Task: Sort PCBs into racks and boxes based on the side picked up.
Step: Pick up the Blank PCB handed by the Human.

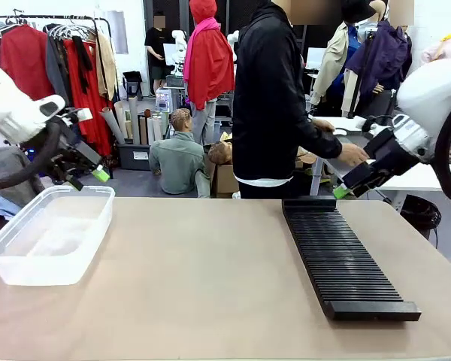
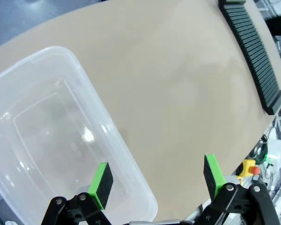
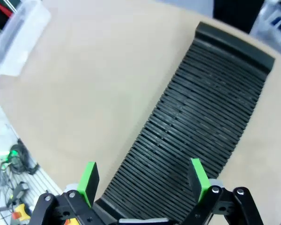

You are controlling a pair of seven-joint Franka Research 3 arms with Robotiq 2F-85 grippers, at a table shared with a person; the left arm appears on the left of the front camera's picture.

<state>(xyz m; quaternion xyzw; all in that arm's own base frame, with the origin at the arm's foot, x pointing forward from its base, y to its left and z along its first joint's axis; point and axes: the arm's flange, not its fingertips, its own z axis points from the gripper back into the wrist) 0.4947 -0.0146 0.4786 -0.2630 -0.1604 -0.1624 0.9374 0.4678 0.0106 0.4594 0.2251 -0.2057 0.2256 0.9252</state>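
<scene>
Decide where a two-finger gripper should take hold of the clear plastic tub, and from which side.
Pinch a long wall of the clear tub at its rim, coming from above, one finger inside, one outside. It stands upright, open-topped and empty, so the thin wall is free; the whole tub looks too broad to span. The open left gripper hangs nearest.

the right gripper [image 3: 144,177], fingers spread wide, hangs over one end of the black rack [image 3: 201,108] on the tan table [image 3: 98,84], the clear tub [image 3: 16,40] well apart.
</scene>
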